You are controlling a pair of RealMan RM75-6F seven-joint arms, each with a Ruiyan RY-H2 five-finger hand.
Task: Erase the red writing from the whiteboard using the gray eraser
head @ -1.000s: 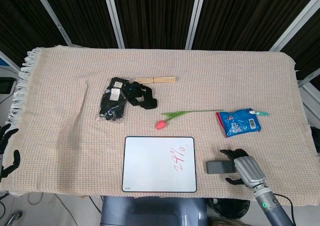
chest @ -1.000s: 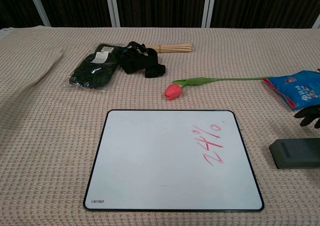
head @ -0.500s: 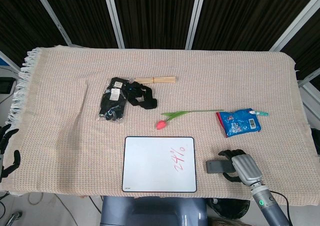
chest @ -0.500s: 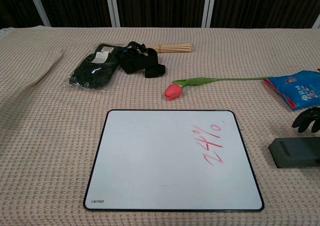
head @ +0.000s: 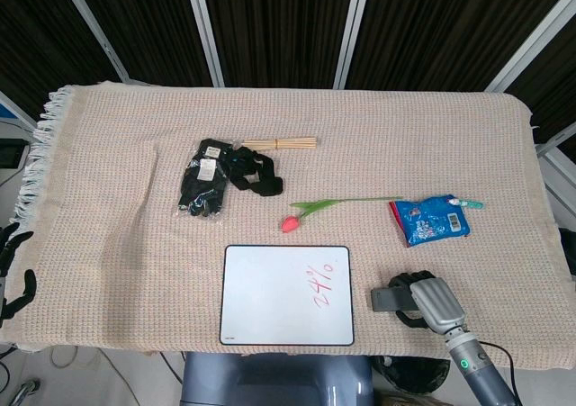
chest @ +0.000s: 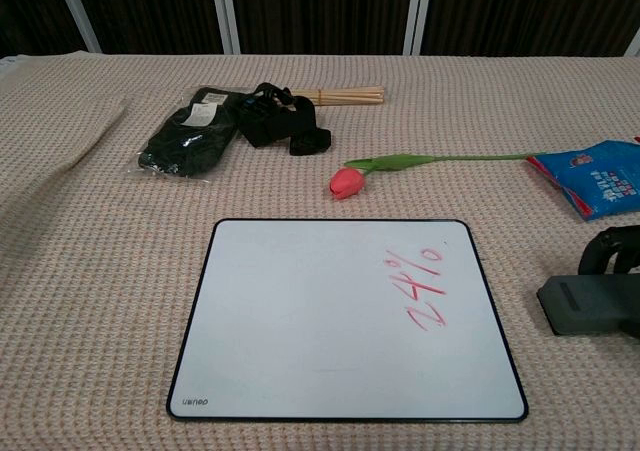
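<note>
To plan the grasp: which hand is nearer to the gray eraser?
Right. The right hand is on the gray eraser, fingers around it; the left hand sits at the table's far left edge.

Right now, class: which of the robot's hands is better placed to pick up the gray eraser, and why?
The right hand: it sits over the gray eraser, right of the whiteboard. The left hand hangs off the table's far-left edge.

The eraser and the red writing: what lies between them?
Only the whiteboard's blank right margin and black rim, then a bare strip of cloth. Nothing stands between the eraser and the writing; both views show this.
</note>
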